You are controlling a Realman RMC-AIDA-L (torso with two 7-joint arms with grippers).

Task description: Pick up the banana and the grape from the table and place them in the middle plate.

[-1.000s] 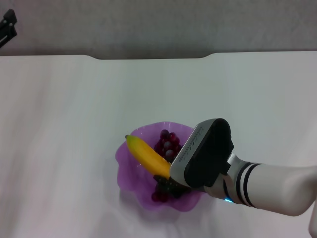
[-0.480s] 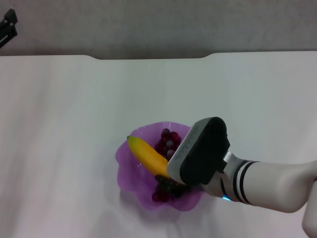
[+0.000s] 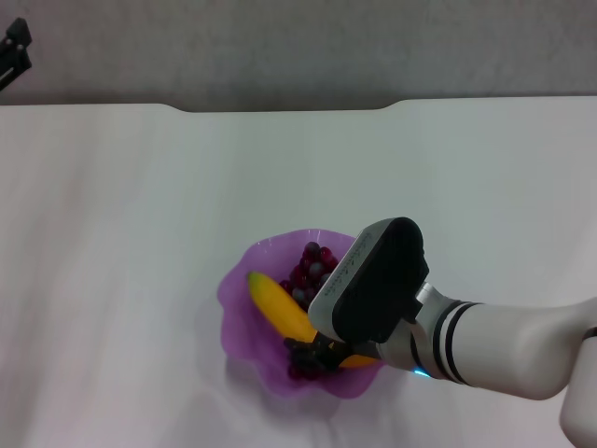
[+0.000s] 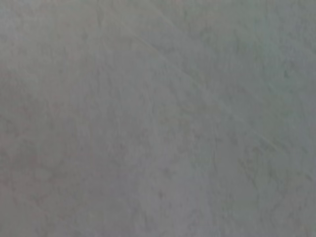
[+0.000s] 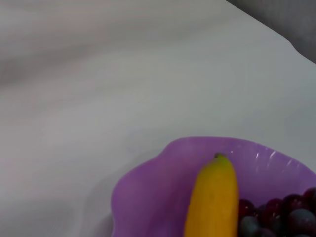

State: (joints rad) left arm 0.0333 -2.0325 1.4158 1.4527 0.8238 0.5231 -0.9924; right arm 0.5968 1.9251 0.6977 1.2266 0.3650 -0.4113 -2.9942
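Observation:
The yellow banana [image 3: 280, 308] lies slanted in the purple middle plate [image 3: 238, 317], across the dark red grape [image 3: 312, 266] bunch. My right gripper [image 3: 317, 353] reaches in over the plate's near right side, shut on the banana's near end; its wrist housing hides most of the grip. In the right wrist view the banana [image 5: 212, 202] points away over the plate [image 5: 153, 192], its dark tip up, with the grape [image 5: 276, 217] beside it. My left gripper [image 3: 14, 47] stays parked at the far left corner.
The white table [image 3: 140, 233] stretches around the plate on all sides, with its notched far edge at the back. The left wrist view holds only a plain grey surface.
The right gripper has lowered slightly and brought the banana down with it. The banana's far tip now sits deeper inside the plate.

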